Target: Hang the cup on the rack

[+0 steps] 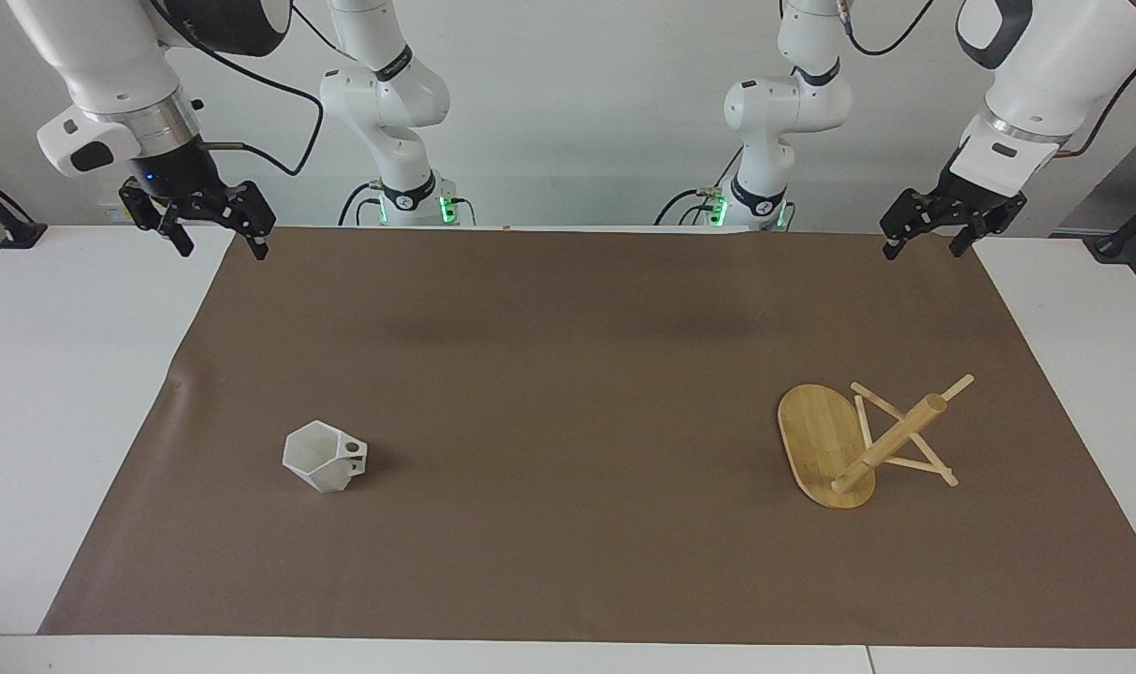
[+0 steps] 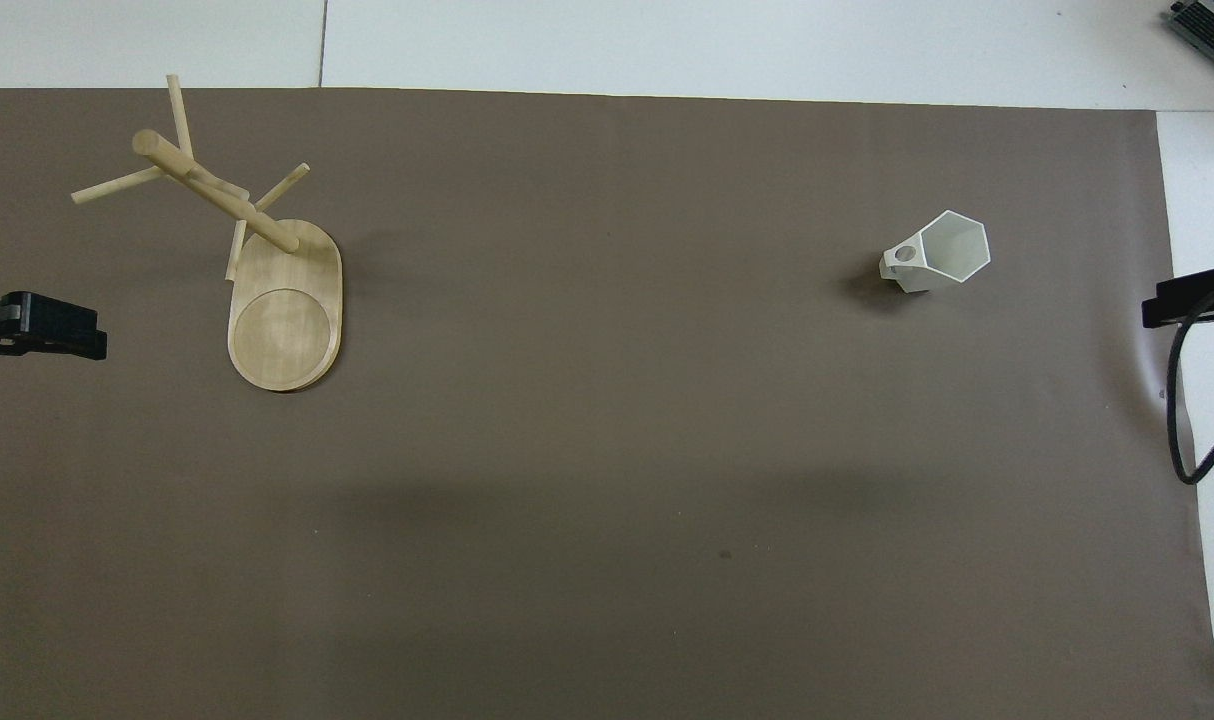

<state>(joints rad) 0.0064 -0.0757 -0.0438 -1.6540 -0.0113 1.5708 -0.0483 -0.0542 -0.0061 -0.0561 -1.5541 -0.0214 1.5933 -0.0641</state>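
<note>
We see the cup (image 1: pixel 324 456) upright toward the right arm's edge of the surface (image 1: pixel 568 393), the rack (image 1: pixel 863 442) toward the left arm's; both grippers, right (image 1: pixel 217 236) and left (image 1: pixel 925 240), wait over the side edges, jaws apart

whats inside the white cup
Nothing shows inside the cup: the overhead view looks through its open hexagonal rim onto bare white inner walls. Its very bottom is not visible.

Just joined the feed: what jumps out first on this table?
The rack stands toward the left arm's end of the brown mat, its pegs bare. The white cup sits upright on the mat toward the right arm's end, well apart from it. Both claws, left and right, hang open over the mat's side edges.
</note>
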